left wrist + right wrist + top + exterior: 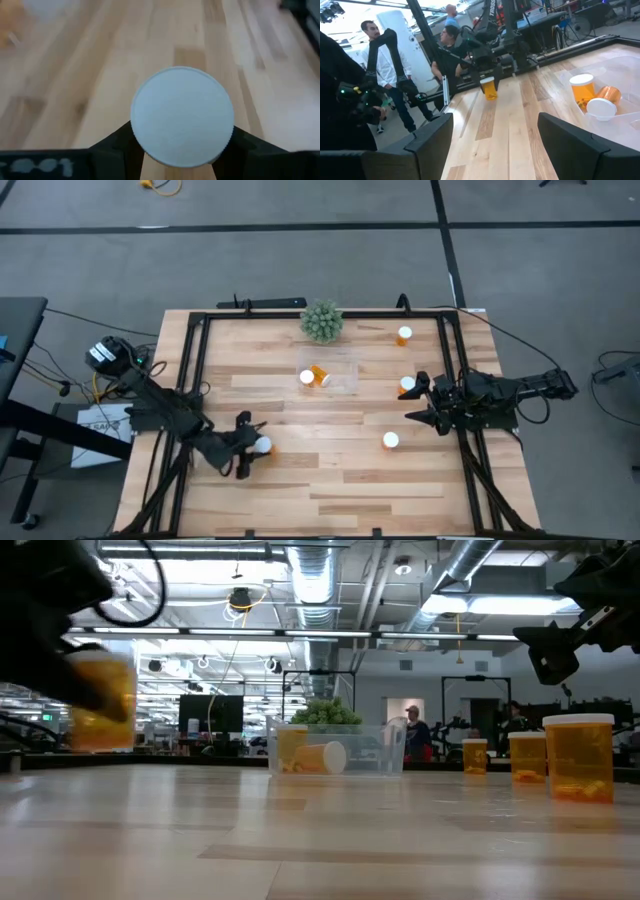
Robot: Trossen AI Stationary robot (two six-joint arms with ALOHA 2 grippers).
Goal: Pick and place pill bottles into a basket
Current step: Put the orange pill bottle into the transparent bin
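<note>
My left gripper (pixel 250 447) is over the table's near left part, shut on an orange pill bottle with a white cap (pixel 182 116), also seen in the low view (pixel 100 700). The clear basket (pixel 345 383) sits mid-table. It holds one upright bottle (pixel 306 378) and one lying on its side (pixel 320 372). Three more bottles stand on the wood at the right (pixel 404 335) (pixel 407 385) (pixel 390 441). My right gripper (pixel 418 400) waits open at the right edge, holding nothing. My left gripper pinches the bottle between its two fingers (pixel 112 147), one on each side just under the white cap's rim (pixel 227 142). The fingers slant down from the table's near left. The bottle stands upright, its body (pixel 490 90) hanging below them, lifted clear of the wood.
A spiky green ball plant (pixel 322 321) sits just behind the basket at the far edge. A black frame (pixel 195 350) runs round the table. Bare wood lies between the held bottle and the basket. People stand in the room beyond the table (pixel 375 50).
</note>
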